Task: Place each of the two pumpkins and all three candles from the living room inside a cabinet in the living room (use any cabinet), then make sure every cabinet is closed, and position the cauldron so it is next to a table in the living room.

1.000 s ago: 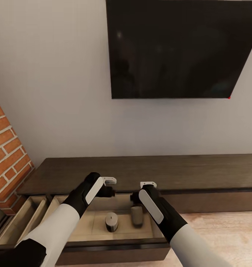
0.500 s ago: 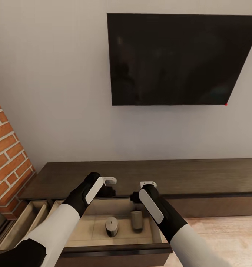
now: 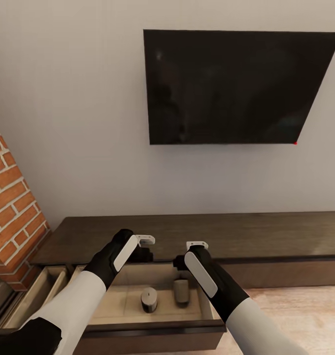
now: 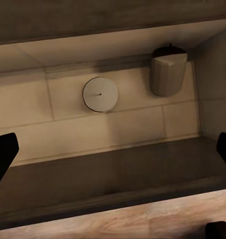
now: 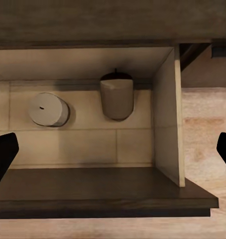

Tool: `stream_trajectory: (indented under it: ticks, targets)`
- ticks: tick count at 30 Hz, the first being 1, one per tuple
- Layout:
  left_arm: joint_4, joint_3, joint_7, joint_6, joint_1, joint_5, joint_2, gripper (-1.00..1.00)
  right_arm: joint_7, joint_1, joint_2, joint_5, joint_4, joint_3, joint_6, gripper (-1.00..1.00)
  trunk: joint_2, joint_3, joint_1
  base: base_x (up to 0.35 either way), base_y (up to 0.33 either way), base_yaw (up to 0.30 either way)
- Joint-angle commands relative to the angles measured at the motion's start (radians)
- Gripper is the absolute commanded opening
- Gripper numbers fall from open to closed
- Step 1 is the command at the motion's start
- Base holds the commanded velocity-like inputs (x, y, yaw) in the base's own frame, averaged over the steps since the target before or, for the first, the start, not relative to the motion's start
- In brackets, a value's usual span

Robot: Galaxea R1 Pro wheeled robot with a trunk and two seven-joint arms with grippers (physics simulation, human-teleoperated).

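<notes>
Candles (image 3: 149, 300) (image 3: 181, 291) — 1 upright and 1 on its side in the open cabinet (image 3: 152, 326) drawer

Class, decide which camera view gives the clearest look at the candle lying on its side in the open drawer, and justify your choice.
The right wrist view: the tipped candle sits near centre, unobstructed. The left wrist view shows it off toward a corner. The head view shows it small, beside the right arm.

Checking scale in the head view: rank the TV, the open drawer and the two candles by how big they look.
1. TV, largest.
2. Open drawer.
3. The two candles, left and right: alike in size, no ranking.
</notes>
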Motion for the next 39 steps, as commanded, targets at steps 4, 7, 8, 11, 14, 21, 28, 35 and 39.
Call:
stream_trajectory:
  ticks: [4, 7, 8, 11, 14, 21, 28, 35, 39]
  targets:
    - [-0.001, -0.003, 0.01, 0.002, -0.001, 0.01, 0.0, 1.0, -0.01, -0.001, 0.0, -0.009, -0.001, 0.002, 0.001, 1.0, 0.028, 0.012, -0.016, -0.085, 0.0, 0.0]
    - [-0.001, -0.003, 0.01, 0.002, -0.001, 0.01, 0.001, 1.0, -0.01, -0.001, 0.001, -0.009, -0.001, 0.002, 0.001, 1.0, 0.049, 0.021, -0.027, -0.212, 0.0, 0.0]
    - [-0.001, -0.003, 0.01, 0.002, -0.001, 0.01, 0.001, 1.0, -0.009, -0.001, 0.0, -0.009, -0.001, 0.002, 0.001, 1.0, 0.056, 0.024, -0.031, -0.169, 0.0, 0.0]
    - [-0.001, -0.003, 0.01, 0.002, -0.001, 0.01, 0.001, 1.0, -0.009, -0.001, 0.0, -0.009, -0.001, 0.002, 0.001, 1.0, 0.077, 0.034, -0.042, -0.11, 0.0, -0.002]
    - [-0.001, -0.003, 0.01, 0.002, -0.001, 0.01, 0.001, 1.0, -0.009, -0.001, 0.0, -0.01, -0.001, 0.002, 0.001, 1.0, 0.098, 0.044, -0.054, -0.045, 0.0, -0.073]
    - [-0.001, -0.003, 0.01, 0.002, -0.001, 0.01, 0.002, 1.0, -0.009, -0.001, 0.0, -0.01, -0.001, 0.002, 0.001, 1.0, 0.147, 0.07, -0.081, -0.013, 0.0, -0.183]
    - [-0.001, -0.003, 0.01, 0.002, -0.001, 0.01, 0.002, 1.0, -0.009, -0.001, -0.001, -0.01, -0.001, 0.002, 0.001, 1.0, 0.196, 0.099, -0.108, -0.002, 0.0, -0.228]
    - [-0.001, -0.003, 0.01, 0.002, -0.001, 0.01, 0.002, 1.0, -0.009, -0.001, -0.001, -0.011, -0.001, 0.002, 0.001, 1.0, 0.245, 0.127, -0.134, 0.0, 0.0, -0.234]
    - [-0.001, -0.003, 0.01, 0.002, -0.001, 0.01, 0.002, 1.0, -0.009, -0.001, -0.001, -0.011, -0.001, 0.002, 0.001, 1.0, 0.273, 0.142, -0.15, 0.0, 0.0, -0.14]
